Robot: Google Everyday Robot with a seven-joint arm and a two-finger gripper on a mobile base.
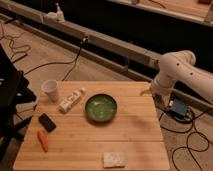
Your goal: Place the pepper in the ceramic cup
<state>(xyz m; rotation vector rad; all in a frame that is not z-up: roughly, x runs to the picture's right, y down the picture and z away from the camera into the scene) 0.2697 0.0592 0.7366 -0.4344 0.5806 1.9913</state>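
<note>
The pepper (42,140) is small, orange-red and tapered, and lies on the wooden table (135,135) near its front left corner. The ceramic cup (50,90) is plain white and stands upright at the table's back left. My white arm (175,70) reaches in from the right. Its gripper (149,91) hangs at the table's back right edge, far from both the pepper and the cup, with nothing seen in it.
A flat black device (47,122) lies just behind the pepper. A white tube-like bottle (71,100) lies right of the cup. A wide green bowl (100,108) sits mid-table. A pale flat square pad (114,159) lies at the front edge. Cables run on the floor.
</note>
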